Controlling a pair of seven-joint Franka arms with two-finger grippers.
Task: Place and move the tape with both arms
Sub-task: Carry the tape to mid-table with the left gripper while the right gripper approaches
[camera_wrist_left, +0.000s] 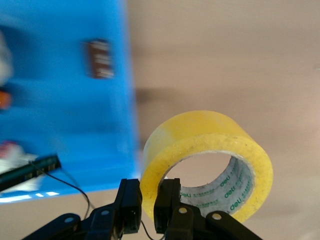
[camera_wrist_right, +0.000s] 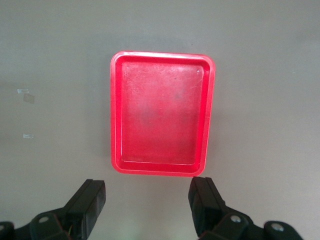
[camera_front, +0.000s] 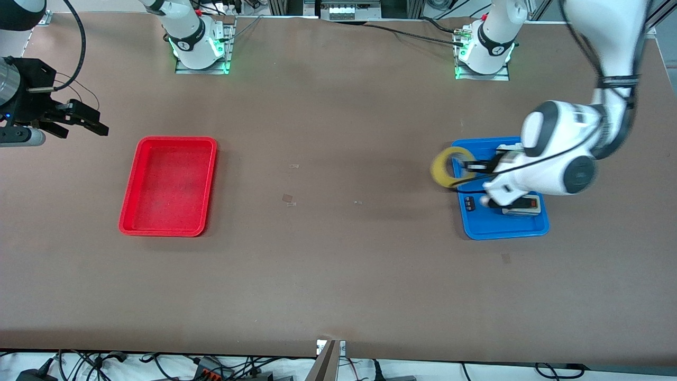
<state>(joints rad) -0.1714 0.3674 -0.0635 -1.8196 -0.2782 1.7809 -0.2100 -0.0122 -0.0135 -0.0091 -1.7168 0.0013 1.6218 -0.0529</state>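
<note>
The yellow tape roll (camera_front: 448, 166) hangs in the air over the edge of the blue tray (camera_front: 505, 228), on the side toward the right arm. My left gripper (camera_front: 470, 167) is shut on the tape's wall, one finger inside the core and one outside, as the left wrist view shows on the tape (camera_wrist_left: 210, 137) and the gripper (camera_wrist_left: 148, 205). My right gripper (camera_front: 87, 120) is open and empty, up in the air at the right arm's end of the table, beside the red tray (camera_front: 168, 230). Its wrist view shows the gripper (camera_wrist_right: 148, 205) over bare table next to the red tray (camera_wrist_right: 162, 167).
A white-grey switch box (camera_front: 523, 206) with red and black buttons and a small dark block (camera_front: 470, 204) lie in the blue tray. Small scraps of clear tape (camera_front: 289, 200) lie on the brown table between the trays.
</note>
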